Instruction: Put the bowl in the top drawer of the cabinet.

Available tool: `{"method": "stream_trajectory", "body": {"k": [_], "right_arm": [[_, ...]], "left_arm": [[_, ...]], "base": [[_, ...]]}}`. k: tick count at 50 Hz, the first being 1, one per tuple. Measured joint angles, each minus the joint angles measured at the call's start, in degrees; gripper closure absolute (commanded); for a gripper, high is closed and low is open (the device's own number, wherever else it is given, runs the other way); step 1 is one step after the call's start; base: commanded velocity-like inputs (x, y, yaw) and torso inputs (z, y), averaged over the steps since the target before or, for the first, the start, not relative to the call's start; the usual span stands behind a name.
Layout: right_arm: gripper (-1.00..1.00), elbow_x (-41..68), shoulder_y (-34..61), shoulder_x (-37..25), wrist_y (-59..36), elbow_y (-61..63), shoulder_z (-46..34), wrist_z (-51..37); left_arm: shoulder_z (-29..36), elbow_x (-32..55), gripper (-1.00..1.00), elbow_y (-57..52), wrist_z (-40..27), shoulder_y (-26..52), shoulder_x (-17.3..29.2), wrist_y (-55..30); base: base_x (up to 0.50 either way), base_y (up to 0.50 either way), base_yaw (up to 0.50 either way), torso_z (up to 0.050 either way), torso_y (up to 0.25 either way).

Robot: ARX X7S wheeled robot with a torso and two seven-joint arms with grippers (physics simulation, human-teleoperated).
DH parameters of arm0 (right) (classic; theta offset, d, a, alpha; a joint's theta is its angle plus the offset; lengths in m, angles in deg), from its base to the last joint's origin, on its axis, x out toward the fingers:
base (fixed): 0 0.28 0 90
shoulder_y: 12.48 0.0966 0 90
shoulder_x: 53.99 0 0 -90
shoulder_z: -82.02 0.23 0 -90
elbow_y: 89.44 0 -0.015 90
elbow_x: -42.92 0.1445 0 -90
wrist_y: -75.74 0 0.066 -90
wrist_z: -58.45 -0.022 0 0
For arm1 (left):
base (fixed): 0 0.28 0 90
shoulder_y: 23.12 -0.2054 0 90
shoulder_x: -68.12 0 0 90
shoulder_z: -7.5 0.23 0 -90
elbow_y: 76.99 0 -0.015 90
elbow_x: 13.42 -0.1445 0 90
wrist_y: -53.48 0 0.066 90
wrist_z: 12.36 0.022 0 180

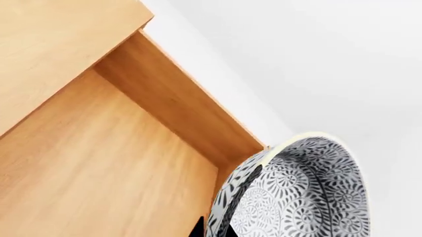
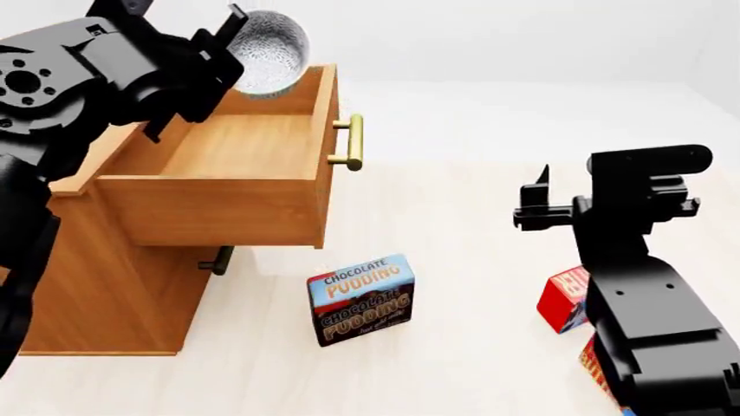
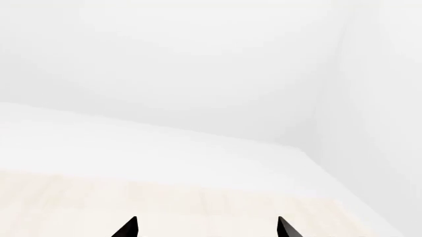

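Bowl (image 2: 269, 52) sits at the upper left of the head view, held tilted on its side by the left claw (image 2: 231, 43), which grips its rim; the patterned inside faces toward the frame's right. It hangs above the far back corner of the top drawer (image 2: 220, 204), and I cannot tell whether it touches the wood. In the left wrist view the bowl (image 1: 310, 197) fills the lower right of the frame, its grey-blue pattern plain to see, with a dark finger of the claw against its rim at the bottom edge. Beside it runs the drawer's side wall, and the bare drawer floor (image 1: 99, 163) spreads across the lower left.

The top drawer is pulled well out of the cabinet (image 2: 110, 295), its brass handle (image 2: 353, 141) pointing toward the frame's centre. The lower drawer is closed, its handle (image 2: 217, 260) tucked under the open one.

On the floor (image 2: 463, 260), lower centre of the head view, stands a chocolate pudding box (image 2: 360, 299), and a red box (image 2: 564, 299) shows partly behind the right arm at lower right.

The right claw (image 2: 543, 208) is raised at centre right, well apart from everything. In the right wrist view its two fingertips (image 3: 128, 228) stand wide apart with nothing between them.
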Motion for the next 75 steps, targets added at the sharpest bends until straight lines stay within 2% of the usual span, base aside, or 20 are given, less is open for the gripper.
{"method": "stream_trajectory", "body": {"k": [12, 19, 25, 41, 51, 62, 75], "right_arm": [[-1.0, 0.54, -0.75, -0.57, -0.18, 0.84, 1.0, -0.19], [-1.0, 0.76, -1.11, -0.8, -0.18, 1.06, 1.42, -0.31], [-1.0, 0.86, -1.3, -0.96, -0.09, 1.0, 1.65, -0.41], [-1.0, 0.98, -1.82, -1.19, 0.32, 0.53, 2.0, -0.71], [-1.0, 1.04, -2.19, -1.34, 0.5, 0.36, 2.14, -0.9], [-1.0, 1.09, -2.44, -1.47, 0.67, 0.15, 2.21, -1.06], [-1.0, 1.2, -2.46, -1.66, 0.61, 0.11, 2.26, -1.19]], "left_arm": [[4.57, 0.13, 1.0, 12.62, 2.3, 2.52, -5.15, -0.88], [10.78, 4.45, 1.0, 15.42, 3.03, 2.41, -6.38, 0.36], [19.71, 11.69, 1.0, 16.64, 4.45, 2.29, -7.0, 1.95], [48.61, 36.05, 1.0, 17.65, 10.82, 3.38, -8.23, 6.02], [61.52, 47.89, 1.0, 17.69, 11.86, 3.75, -8.52, 8.13], [69.09, 55.11, 1.0, 17.66, 11.67, 4.06, -8.48, 9.77], [71.95, 58.64, 1.0, 17.63, 10.17, 3.91, -8.35, 10.94]], "base": [[0.0, 0.0, 0.0, 0.001, 0.0], [0.0, 0.0, 0.0, 0.0, 0.001], [0.0, 0.0, 0.0, 0.0, 0.0], [0.0, 0.0, 0.0, 0.0, 0.0], [0.0, 0.0, 0.0, 0.0, 0.001], [0.0, 0.0, 0.0, 0.0, 0.0], [0.0, 0.0, 0.0, 0.0, 0.001]]}}
